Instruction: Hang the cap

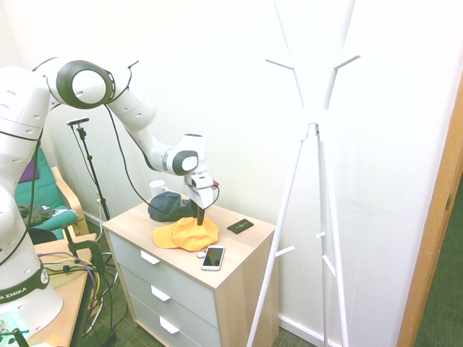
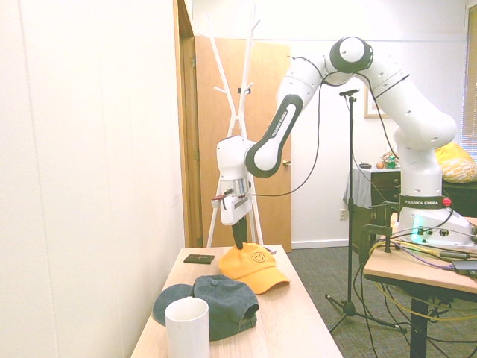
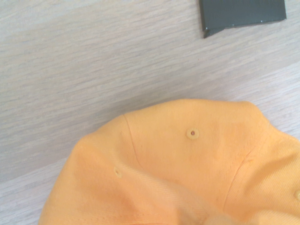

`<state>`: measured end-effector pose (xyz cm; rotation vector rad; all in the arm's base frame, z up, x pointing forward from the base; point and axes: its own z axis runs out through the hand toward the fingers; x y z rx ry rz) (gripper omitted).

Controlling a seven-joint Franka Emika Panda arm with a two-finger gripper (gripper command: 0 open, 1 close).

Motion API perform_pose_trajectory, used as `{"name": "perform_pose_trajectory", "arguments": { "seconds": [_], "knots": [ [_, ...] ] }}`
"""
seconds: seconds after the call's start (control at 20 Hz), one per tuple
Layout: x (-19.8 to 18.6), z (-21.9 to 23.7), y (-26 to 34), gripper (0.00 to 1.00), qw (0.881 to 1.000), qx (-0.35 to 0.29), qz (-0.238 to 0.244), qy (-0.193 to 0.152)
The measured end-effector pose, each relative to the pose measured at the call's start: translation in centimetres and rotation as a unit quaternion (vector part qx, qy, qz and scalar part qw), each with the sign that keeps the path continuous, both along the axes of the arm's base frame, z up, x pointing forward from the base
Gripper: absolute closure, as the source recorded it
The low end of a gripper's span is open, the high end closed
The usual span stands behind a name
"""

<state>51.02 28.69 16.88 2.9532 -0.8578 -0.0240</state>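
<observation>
Second exterior view, item one: we see the gripper (image 2: 239, 245) pointing down, its tips pressed into the crown of the yellow-orange cap (image 2: 253, 267); whether it grips, we cannot tell. We list the cap on the dresser top (image 2: 298, 321), beside the navy cap (image 2: 216, 302), white mug (image 2: 187, 327), black card (image 2: 198, 259).

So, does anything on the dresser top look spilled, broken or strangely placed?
Nothing stands out. The yellow cap lies flat with the gripper down at its crown, the dark cap rests beside it, the white mug stands upright, and the phone lies flat near the front edge, not overhanging.
</observation>
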Motion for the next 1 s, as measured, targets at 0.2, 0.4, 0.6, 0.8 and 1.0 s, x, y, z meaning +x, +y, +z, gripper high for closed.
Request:
{"name": "perform_pose_trajectory", "arguments": {
  "seconds": [0.2,0.4,0.6,0.8,1.0],
  "knots": [
    [0.1,-0.2,-0.3,1.0,1.0,-0.002,-0.002,0.0],
    [0.3,-0.1,-0.5,1.0,1.0,-0.002,-0.004,-0.001],
    [0.5,0.1,-0.5,1.0,1.0,-0.003,-0.004,-0.004],
    [1.0,2.2,-0.5,1.0,1.0,-0.005,-0.004,-0.017],
    [1.4,7.3,-0.7,1.0,0.999,-0.023,-0.008,-0.041]
  ]
}}
